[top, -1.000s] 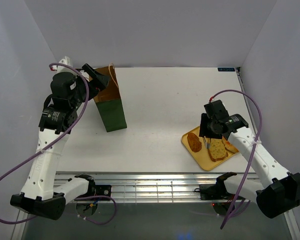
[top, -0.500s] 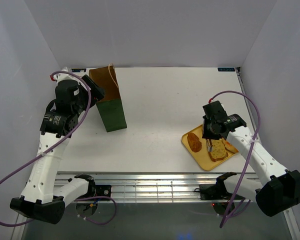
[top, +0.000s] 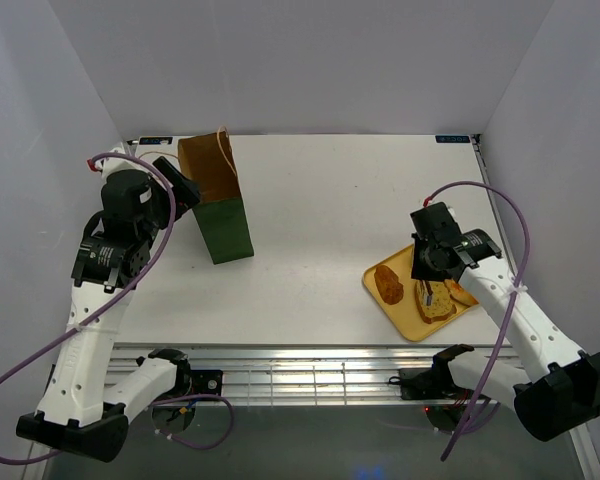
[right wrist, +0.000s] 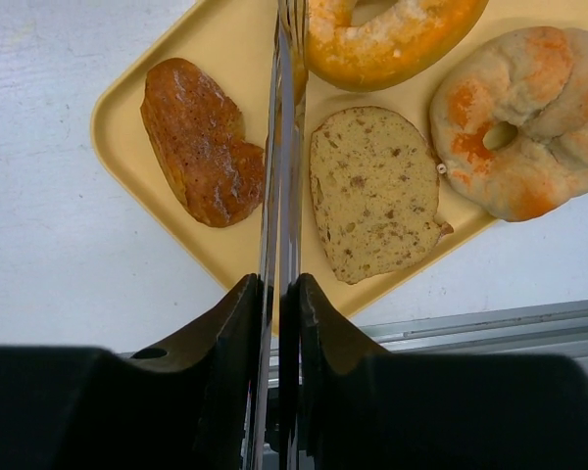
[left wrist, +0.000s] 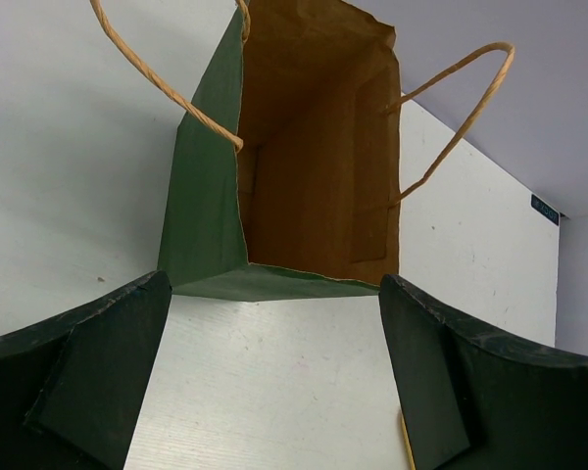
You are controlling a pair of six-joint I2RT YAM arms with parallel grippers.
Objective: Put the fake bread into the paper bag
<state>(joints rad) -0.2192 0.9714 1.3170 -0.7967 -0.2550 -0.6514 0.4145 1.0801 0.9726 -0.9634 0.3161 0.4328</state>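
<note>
The dark green paper bag (top: 225,225) stands upright at the far left, its brown inside open to the left wrist view (left wrist: 314,166). My left gripper (top: 178,186) is open and empty, just left of the bag; in the left wrist view (left wrist: 274,392) its jaws stand wide apart before the bag's base. My right gripper (top: 427,272) is shut on long metal tongs (right wrist: 284,147) above the yellow tray (right wrist: 216,39). On the tray lie an oblong brown roll (right wrist: 201,142), a speckled slice (right wrist: 372,191), an orange ring bun (right wrist: 392,44) and a paler bun (right wrist: 519,117). The tongs' closed tips hang by the orange ring bun.
The tray (top: 400,308) sits near the table's front right edge. A ribbed metal rail (top: 320,375) runs along the near edge. White walls close in the left, back and right sides. The bag's cord handles (left wrist: 451,108) stick out at its mouth.
My left gripper has drawn back from the bag's rim toward the near left and the bag's mouth stands open. My right gripper has shifted slightly nearer over the tray, still holding the tongs.
</note>
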